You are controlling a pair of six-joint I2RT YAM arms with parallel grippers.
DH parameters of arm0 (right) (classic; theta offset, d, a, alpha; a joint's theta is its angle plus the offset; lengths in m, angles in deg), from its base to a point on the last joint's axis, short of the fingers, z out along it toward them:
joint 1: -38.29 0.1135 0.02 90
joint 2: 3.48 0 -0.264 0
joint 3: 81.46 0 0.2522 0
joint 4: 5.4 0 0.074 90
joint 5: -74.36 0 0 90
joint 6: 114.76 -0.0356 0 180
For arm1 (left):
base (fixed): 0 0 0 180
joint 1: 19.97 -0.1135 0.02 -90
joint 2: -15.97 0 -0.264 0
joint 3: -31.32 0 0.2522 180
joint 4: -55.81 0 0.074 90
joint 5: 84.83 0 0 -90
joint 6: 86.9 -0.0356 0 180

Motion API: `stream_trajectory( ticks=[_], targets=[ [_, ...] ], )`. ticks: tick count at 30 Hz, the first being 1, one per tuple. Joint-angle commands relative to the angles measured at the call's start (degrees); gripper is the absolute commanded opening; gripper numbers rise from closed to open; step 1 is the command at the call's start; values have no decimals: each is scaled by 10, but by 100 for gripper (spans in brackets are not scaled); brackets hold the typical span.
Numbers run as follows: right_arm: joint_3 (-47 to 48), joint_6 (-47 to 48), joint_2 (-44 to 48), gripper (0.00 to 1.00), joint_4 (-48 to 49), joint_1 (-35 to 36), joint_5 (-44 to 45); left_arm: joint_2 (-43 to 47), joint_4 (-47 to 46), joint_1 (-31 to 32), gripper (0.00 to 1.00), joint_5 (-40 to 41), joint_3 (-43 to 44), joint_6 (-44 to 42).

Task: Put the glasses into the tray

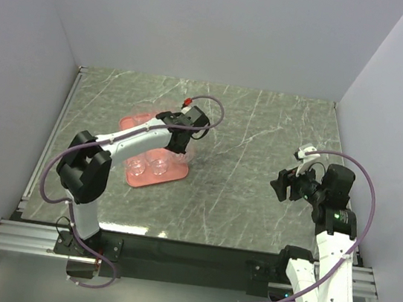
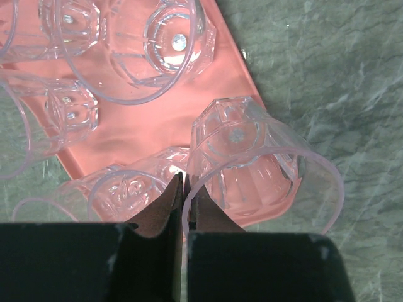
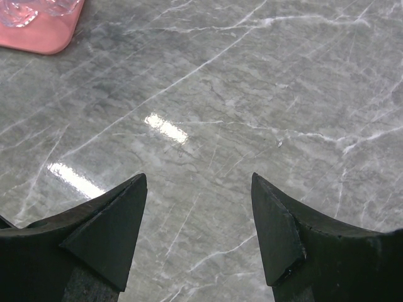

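Observation:
The salmon-pink tray lies left of centre and holds several clear glasses. My left gripper hangs over the tray's right end. In the left wrist view it is shut on the rim of one clear glass, which hangs tilted over the tray's corner. Other glasses stand on the tray around it. My right gripper is open and empty over bare table at the right, and its fingers stand wide apart. A corner of the tray shows at the top left of the right wrist view.
The grey marble table is walled in white on three sides. A metal rail runs along the near edge by the arm bases. The purple cables loop off both arms.

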Motion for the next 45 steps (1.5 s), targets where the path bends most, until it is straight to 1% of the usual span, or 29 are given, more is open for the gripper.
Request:
stream_trajectory(
  ticks=[1, 5, 10, 23, 26, 30, 32, 37, 39, 40, 42, 45],
  targets=[
    [1, 3, 7, 74, 20, -4, -7, -5, 9, -9, 3, 11, 27, -19],
    [1, 4, 7, 74, 19, -5, -7, -10, 8, -18, 4, 9, 31, -22],
    [1, 4, 7, 74, 19, -7, -8, -17, 6, -28, 10, 1, 35, -29],
    [1, 4, 8, 74, 20, -8, -8, -21, -5, -31, 19, -26, 49, -30],
    [1, 5, 8, 74, 20, -8, -8, -13, -12, -30, 27, -31, 49, -32],
    [1, 6, 8, 74, 19, -9, -8, -7, -12, -31, 32, -28, 53, -33],
    [1, 5, 8, 74, 19, -9, -9, 1, -13, -31, 34, -27, 57, -34],
    [1, 7, 8, 74, 19, -10, -8, 27, -15, -31, 35, -38, 70, -38],
    [1, 6, 9, 74, 20, -10, -8, 39, -21, -30, 41, -49, 69, -39],
    [1, 6, 9, 74, 20, -10, -9, 51, -25, -30, 42, -54, 68, -39],
    [1, 5, 10, 74, 20, -10, -9, 63, -31, -31, 47, -65, 66, -38],
    [1, 6, 10, 74, 20, -10, -9, 88, -35, -31, 48, -74, 61, -37]
  ],
)
